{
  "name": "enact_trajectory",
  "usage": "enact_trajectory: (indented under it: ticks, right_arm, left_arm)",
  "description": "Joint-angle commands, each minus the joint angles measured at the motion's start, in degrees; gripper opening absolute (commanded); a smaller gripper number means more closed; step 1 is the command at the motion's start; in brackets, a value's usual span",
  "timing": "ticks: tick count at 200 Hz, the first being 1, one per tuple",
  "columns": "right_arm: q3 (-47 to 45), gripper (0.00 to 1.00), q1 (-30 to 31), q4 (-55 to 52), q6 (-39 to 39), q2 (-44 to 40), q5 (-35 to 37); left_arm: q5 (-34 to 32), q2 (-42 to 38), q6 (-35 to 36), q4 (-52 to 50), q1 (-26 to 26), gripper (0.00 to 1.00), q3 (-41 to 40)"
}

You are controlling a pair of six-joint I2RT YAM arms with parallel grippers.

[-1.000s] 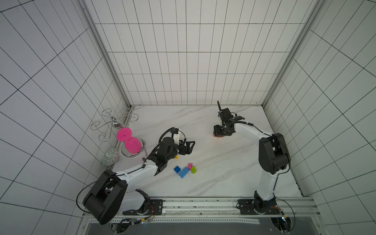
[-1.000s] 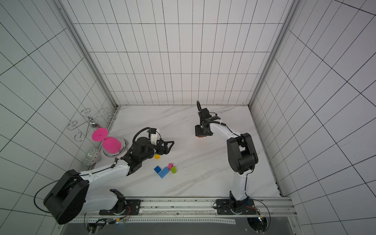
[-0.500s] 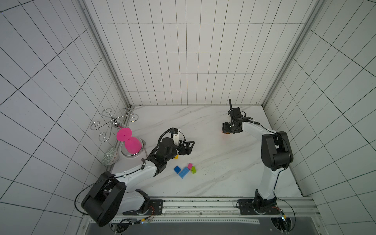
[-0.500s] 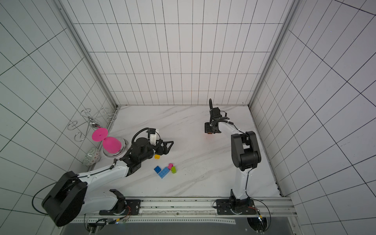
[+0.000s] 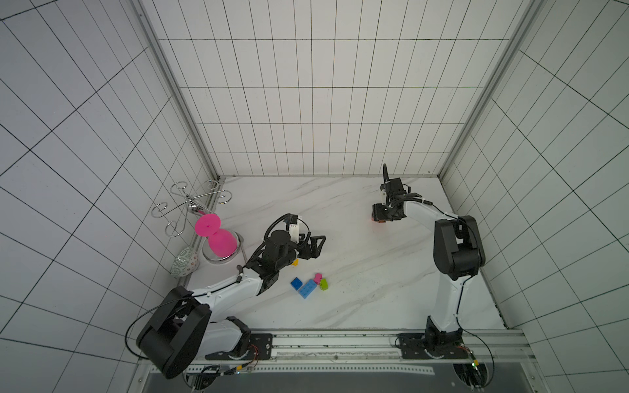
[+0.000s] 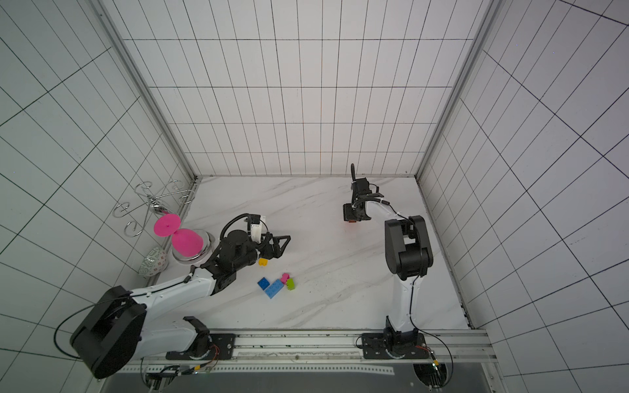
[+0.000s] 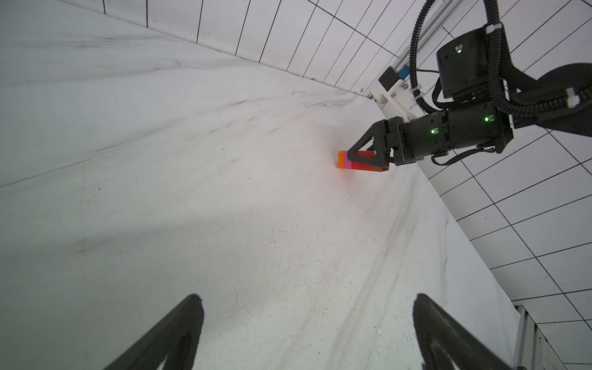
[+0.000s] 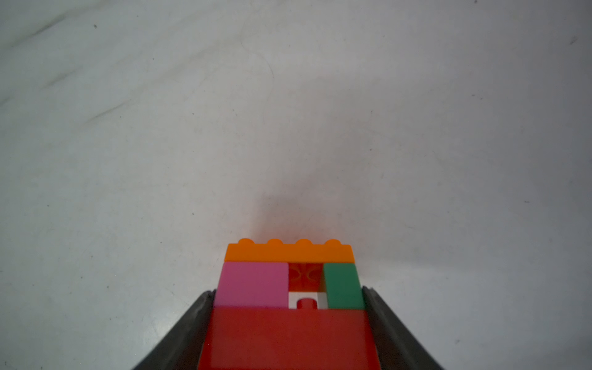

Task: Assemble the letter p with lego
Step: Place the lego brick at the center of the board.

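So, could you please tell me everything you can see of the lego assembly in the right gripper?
The lego assembly is glossy studded plastic: a wide red brick at the gripped end, then a pink brick and a green brick with a gap between showing one red stud, capped by an orange brick. The right gripper is shut on the red brick's sides, holding it low over the white table; whether it touches, I cannot tell.

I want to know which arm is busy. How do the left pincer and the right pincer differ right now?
The left pincer stands wide open and empty; the right pincer is shut on a brick stack of red, pink, green and orange. The left pincer sits close to the loose bricks; the right pincer is far from them, across the table. Both are black and low over the table.
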Motion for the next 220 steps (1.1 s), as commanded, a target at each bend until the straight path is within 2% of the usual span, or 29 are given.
enact_trajectory:
  ticks: [1, 22, 59, 96, 152, 182, 220]
  right_arm:
    - [2.7, 0.47, -0.6, -2.5, -0.3, 1.8, -2.4]
    - [2.6, 0.47, -0.5, -2.6, 1.2, 2.3, -4.4]
    - [1.6, 0.47, -0.4, -3.5, 2.7, 2.4, -3.0]
    - [0.9, 0.55, -0.2, -4.7, 3.0, 1.9, -1.5]
    - [-1.4, 0.58, 1.6, -6.7, 3.5, -0.1, 4.1]
    - [-3.2, 0.66, 3.8, -6.7, 3.7, -1.2, 7.2]
    - [-4.7, 0.76, 4.2, -6.3, 5.1, -1.5, 6.0]
  left_arm:
    - [0.2, 1.0, 0.0, 2.0, 0.3, 0.97, -0.1]
    - [0.4, 0.9, -0.1, 2.1, 0.3, 0.97, -0.2]
    - [0.5, 0.8, -0.1, 2.2, 0.1, 0.97, -0.2]
    - [0.4, 1.1, 0.0, 2.3, 0.1, 0.97, -0.2]
    - [0.0, 1.5, 0.3, 2.4, -0.1, 0.97, -0.1]
    - [0.0, 2.0, 0.4, 2.6, -0.5, 0.97, 0.1]
    - [-0.5, 2.2, 0.6, 2.6, -1.3, 0.97, 0.3]
